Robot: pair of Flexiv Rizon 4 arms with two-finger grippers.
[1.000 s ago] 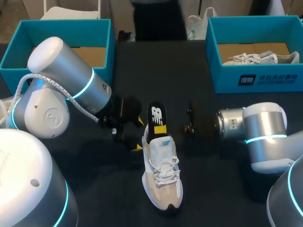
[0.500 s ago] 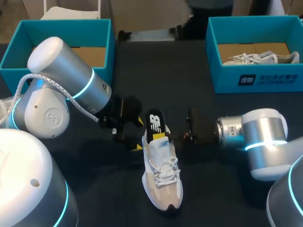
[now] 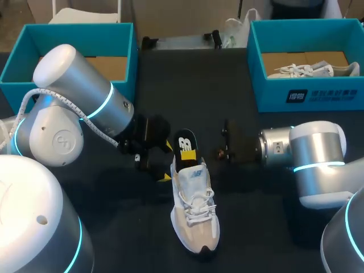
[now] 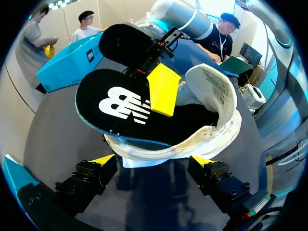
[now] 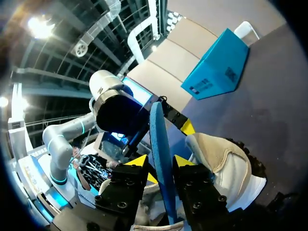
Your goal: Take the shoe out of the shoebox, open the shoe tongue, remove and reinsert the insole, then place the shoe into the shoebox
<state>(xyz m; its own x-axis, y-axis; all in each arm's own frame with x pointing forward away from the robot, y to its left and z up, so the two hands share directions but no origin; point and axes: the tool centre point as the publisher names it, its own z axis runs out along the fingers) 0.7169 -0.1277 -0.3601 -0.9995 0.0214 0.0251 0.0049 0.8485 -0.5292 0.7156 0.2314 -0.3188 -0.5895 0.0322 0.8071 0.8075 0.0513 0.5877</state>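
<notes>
beige and white lace-up sneaker (image 3: 195, 210) lying on dark table (image 3: 170, 85), heel at 12 o'clock, black insole with blue edge (image 3: 185, 145) standing out of heel, right gripper (image 5: 161, 161) at insole's 3 o'clock pinching it, left gripper (image 4: 154, 159) at heel's 9 o'clock, fingers wide

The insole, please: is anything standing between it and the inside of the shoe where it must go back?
Nothing visible does. The insole lies with its front end inside the shoe, under the raised tongue. The right end effector holds its rear end; the left end effector is open outside the heel.
</notes>
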